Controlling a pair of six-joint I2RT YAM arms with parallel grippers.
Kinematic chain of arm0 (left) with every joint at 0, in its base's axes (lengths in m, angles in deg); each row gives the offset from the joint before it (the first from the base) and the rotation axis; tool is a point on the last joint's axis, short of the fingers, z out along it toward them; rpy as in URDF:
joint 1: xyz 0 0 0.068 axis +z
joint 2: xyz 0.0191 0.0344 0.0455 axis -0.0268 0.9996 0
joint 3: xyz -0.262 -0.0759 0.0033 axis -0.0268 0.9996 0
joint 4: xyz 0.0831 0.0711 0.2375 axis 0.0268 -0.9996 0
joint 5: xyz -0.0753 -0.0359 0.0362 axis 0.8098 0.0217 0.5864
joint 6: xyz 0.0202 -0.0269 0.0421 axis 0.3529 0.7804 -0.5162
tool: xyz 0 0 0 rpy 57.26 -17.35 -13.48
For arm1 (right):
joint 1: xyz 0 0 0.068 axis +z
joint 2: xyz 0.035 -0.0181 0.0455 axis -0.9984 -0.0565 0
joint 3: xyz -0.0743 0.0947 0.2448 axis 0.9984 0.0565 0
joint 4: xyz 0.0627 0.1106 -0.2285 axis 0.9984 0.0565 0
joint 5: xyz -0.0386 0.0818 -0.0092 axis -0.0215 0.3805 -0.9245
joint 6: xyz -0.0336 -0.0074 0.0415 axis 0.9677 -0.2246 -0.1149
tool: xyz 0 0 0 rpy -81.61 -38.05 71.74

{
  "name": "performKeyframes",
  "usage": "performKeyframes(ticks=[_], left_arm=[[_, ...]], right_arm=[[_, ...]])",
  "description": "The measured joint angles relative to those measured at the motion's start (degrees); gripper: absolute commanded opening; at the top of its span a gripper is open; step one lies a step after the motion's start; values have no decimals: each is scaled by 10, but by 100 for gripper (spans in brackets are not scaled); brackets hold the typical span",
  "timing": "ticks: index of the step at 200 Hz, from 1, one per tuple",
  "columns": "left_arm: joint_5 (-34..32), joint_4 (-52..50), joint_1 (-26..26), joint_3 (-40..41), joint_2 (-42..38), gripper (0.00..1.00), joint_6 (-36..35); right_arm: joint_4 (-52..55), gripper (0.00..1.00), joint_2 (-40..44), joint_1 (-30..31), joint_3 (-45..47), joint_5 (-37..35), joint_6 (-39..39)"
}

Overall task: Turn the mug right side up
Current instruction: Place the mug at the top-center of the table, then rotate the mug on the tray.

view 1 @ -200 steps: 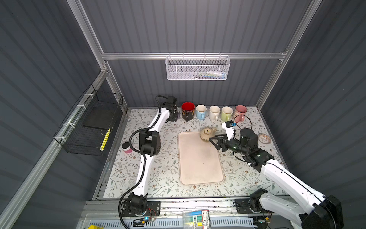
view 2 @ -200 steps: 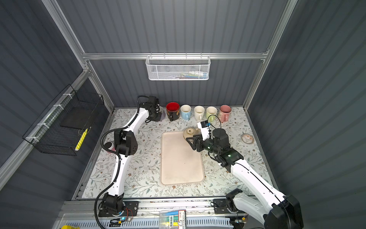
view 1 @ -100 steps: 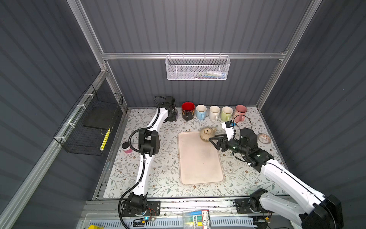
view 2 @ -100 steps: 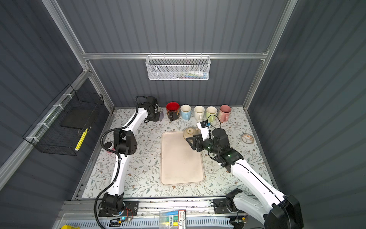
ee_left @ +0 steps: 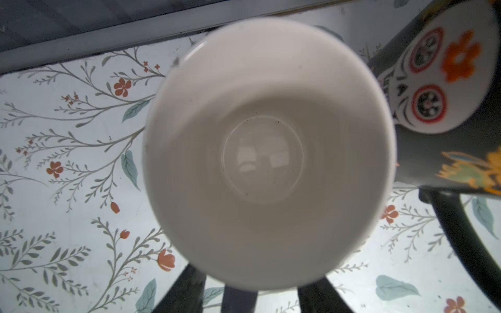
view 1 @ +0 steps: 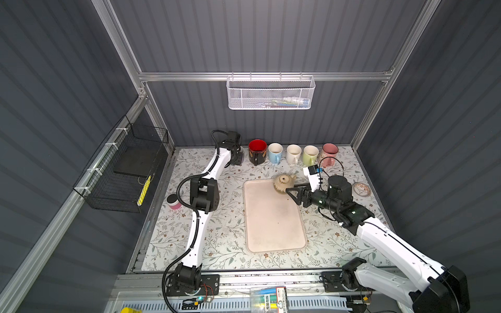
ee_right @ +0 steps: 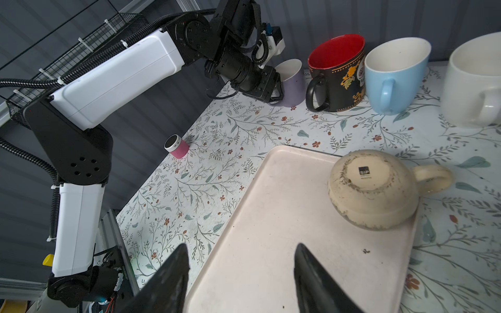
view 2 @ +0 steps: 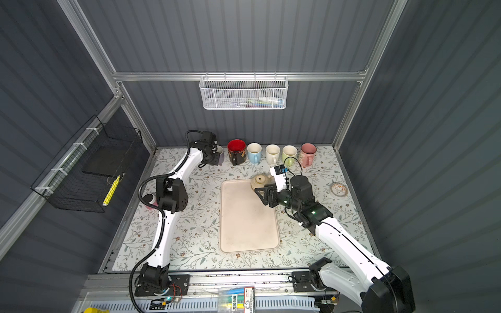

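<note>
A cell of dark grey ribbed walls on an aluminium frame is seen, floored by a worktop [view 1: 222, 244] printed with leaves and small flowers. A white mesh basket [view 1: 271, 94] is hung on the far wall and a black wire basket [view 1: 127, 173] on the left wall. A pale tray [view 1: 271, 230] is laid in the middle of the worktop. The beige mug [view 1: 282, 183] is found upside down on the tray's far right corner, its base turned up and its handle stuck out to the right past the tray's edge. The right pincer [view 1: 291, 193] is held on the near side of the mug, well above the tray, its fingers [ee_right: 173, 271] spread apart and nothing gripped between them. Along the far wall a row of upright mugs is set: a lavender mug [ee_right: 292, 81] at the left end, then a black mug [view 1: 257, 154] with a red inside, a blue mug [view 1: 275, 154], a white mug [view 1: 293, 155], a green mug [view 1: 310, 155] and a pink mug [view 1: 328, 154]. The left pincer [view 2: 212, 158] is placed close against the lavender mug; in the left wrist view its fingers [ee_left: 189, 290] are seen apart past the rim of the mug's open mouth, with the mug's handle showing between them, and whether the mug is touched cannot be told. A small pink pot [view 1: 173, 202] is stood near the worktop's left edge
</note>
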Motion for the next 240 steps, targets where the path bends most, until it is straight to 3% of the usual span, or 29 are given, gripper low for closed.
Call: performKeyframes(ticks=[52, 76, 117, 154, 196, 240], left_arm=[[2, 2, 0, 31, -52, 79, -2], [3, 19, 0, 98, -128, 87, -7], [13, 48, 0, 184, -260, 91, -8], [46, 100, 0, 329, -401, 100, 3], [76, 161, -4, 532, -545, 100, 30], [66, 178, -44, 680, -651, 100, 42]], right_arm=[[28, 65, 0, 0, -2, -11, 2], [60, 67, -26, -1, -35, -31, 9], [104, 68, -100, -39, -123, -49, 17], [145, 69, -206, -79, -212, -72, 17], [180, 69, -334, -96, -322, -76, 17], [203, 70, -438, -110, -400, -73, 17]])
